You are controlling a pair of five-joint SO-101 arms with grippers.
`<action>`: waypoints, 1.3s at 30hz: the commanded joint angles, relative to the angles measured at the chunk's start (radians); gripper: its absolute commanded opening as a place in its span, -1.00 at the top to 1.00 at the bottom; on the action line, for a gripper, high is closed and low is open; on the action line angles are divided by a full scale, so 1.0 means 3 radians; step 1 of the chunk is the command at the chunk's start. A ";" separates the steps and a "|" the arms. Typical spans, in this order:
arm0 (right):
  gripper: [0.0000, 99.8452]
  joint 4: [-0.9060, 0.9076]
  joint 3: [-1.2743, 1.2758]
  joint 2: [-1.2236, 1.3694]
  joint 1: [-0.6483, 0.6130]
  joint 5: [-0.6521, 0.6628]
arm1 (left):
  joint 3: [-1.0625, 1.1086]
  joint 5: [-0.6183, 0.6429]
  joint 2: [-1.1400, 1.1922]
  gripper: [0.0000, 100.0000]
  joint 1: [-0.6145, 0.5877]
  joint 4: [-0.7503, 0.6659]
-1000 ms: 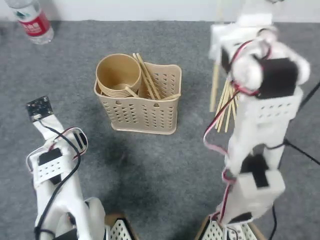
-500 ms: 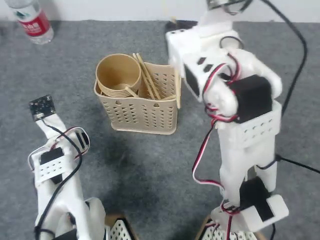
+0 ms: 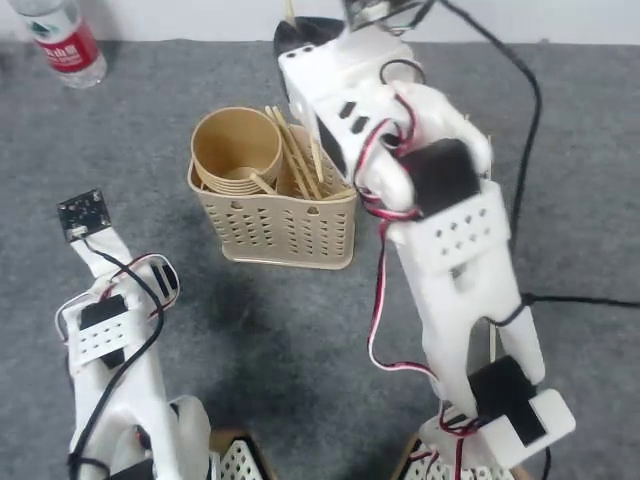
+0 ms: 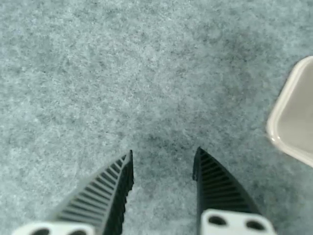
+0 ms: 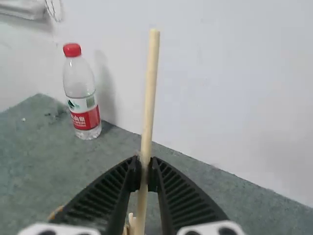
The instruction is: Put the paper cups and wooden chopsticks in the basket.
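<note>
Right gripper [image 5: 144, 172]: black ribbed fingers clamped on one pale round wooden chopstick [image 5: 149, 93], with a long stretch of shaft standing above the jaws. Long axis close to vertical, with a slight lean. Upper end points up in front of the white wall, lower end drops toward the beige perforated plastic basket [image 3: 285, 232]. In the high view the right arm hangs over the basket's right half.

Basket holds a nested stack of tan paper cups [image 3: 237, 148] on its left side, with several loose chopsticks [image 3: 292, 150] leaning diagonally beside them.

Handling, as judged: the stick is light, stiff and smooth. Its round section could roll or pivot in a narrow pinch, so a hold nearer mid-length would steady it. Thin enough to catch in the basket's wall holes.

Left gripper [image 4: 164, 164]: fingers apart, nothing between them, low over grey felt-like table cover [image 4: 146, 63], basket corner near.

Clear plastic water bottle with red cap [image 5: 80, 93] stands by the wall, well apart from the basket
</note>
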 commanded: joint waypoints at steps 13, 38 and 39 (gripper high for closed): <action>0.98 -0.1721 0.2271 -0.0734 -0.0008 0.0721 | -0.0018 0.0026 -0.0020 0.62 0.0026 -0.0072; 0.75 0.0340 0.1565 -0.1235 0.1808 0.0726 | -0.0018 0.0026 -0.0010 0.62 0.0031 -0.0072; 0.75 0.0427 0.1565 -0.1133 0.1977 0.0726 | -0.0018 0.0026 -0.0010 0.62 0.0031 -0.0072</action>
